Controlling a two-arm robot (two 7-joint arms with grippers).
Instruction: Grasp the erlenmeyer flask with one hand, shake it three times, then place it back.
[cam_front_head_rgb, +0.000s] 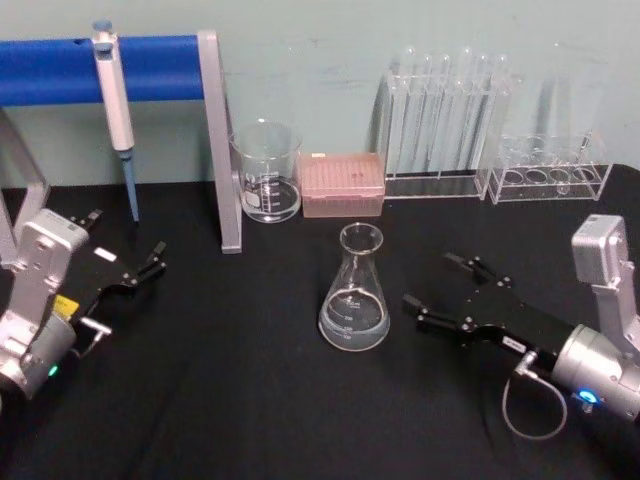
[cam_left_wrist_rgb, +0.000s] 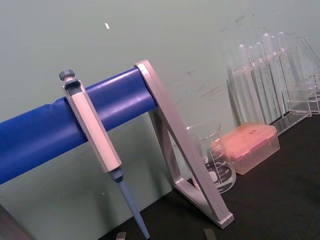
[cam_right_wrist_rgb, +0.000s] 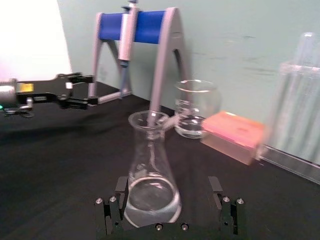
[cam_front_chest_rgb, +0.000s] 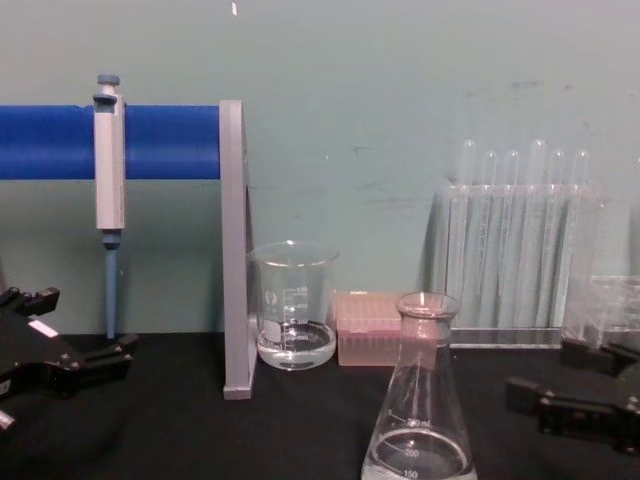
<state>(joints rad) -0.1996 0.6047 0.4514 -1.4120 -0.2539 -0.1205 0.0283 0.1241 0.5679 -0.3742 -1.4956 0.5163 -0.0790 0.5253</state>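
Observation:
The erlenmeyer flask (cam_front_head_rgb: 353, 295) (cam_front_chest_rgb: 420, 425) stands upright on the black table, mid-centre, with a little clear liquid in its base. My right gripper (cam_front_head_rgb: 435, 285) (cam_front_chest_rgb: 545, 372) lies low on the table just right of it, open, with its fingertips a short gap from the glass. In the right wrist view the flask (cam_right_wrist_rgb: 151, 175) stands centred just ahead of the two spread fingers (cam_right_wrist_rgb: 225, 207), untouched. My left gripper (cam_front_head_rgb: 155, 258) (cam_front_chest_rgb: 85, 325) rests open at the table's left, far from the flask, holding nothing.
A glass beaker (cam_front_head_rgb: 267, 175) and a pink tip box (cam_front_head_rgb: 343, 184) stand behind the flask. Clear test-tube racks (cam_front_head_rgb: 440, 120) (cam_front_head_rgb: 550, 170) line the back right. A pipette (cam_front_head_rgb: 115, 100) hangs on a blue-barred stand (cam_front_head_rgb: 222, 140) at the back left.

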